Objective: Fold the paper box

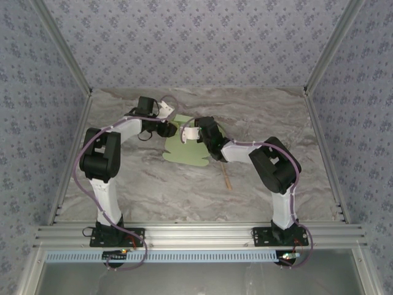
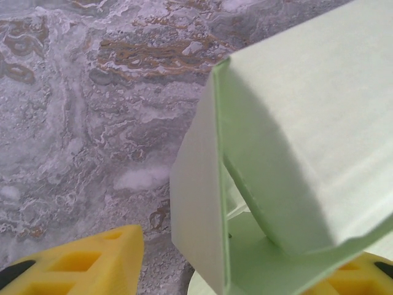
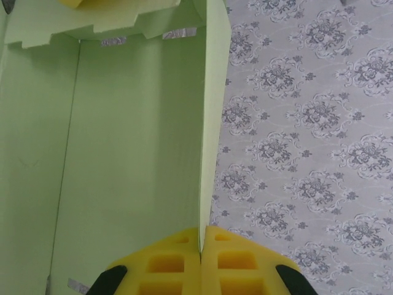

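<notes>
The paper box is a pale green card sheet lying mid-table between the two arms, its far end partly folded up. In the left wrist view one side panel of the box stands bent over the base. My left gripper straddles it, open: the left finger is clear of the card and the right finger is under the card's edge. In the right wrist view my right gripper is shut on the edge of an upright panel of the box. From above, the left gripper and right gripper meet at the box's far end.
A thin tan wooden stick lies on the marble table just right of the box, beside the right arm. Patterned walls and aluminium rails close in the table on all sides.
</notes>
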Controlling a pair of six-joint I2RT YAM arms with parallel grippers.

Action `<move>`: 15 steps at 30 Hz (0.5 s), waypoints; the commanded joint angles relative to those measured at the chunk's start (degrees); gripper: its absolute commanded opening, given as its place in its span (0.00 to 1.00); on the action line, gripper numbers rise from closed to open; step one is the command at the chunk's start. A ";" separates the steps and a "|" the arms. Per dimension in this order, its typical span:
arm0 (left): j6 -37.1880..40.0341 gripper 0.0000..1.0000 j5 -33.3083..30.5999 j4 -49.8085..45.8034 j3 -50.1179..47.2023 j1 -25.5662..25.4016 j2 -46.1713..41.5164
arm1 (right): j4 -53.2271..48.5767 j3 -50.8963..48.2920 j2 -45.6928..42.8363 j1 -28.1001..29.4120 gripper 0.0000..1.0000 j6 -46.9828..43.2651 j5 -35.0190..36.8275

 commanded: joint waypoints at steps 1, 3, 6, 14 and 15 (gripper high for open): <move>0.36 0.51 4.81 7.79 0.42 -0.04 -3.59 | -7.66 0.54 -0.78 1.08 0.00 1.93 -5.76; -0.46 0.50 5.06 8.34 0.39 -0.22 -3.55 | -7.91 0.64 -0.62 1.26 0.00 2.25 -5.76; -2.30 0.48 4.62 9.61 0.35 -0.47 -3.23 | -8.30 0.73 -0.61 1.62 0.00 2.97 -5.75; -8.78 0.51 1.38 15.36 -1.94 -0.84 -3.09 | -9.35 1.13 -0.44 2.23 0.00 4.44 -6.02; -9.34 0.52 1.23 16.41 -2.43 -0.89 -3.20 | -9.40 1.21 -0.38 2.33 0.00 4.57 -6.11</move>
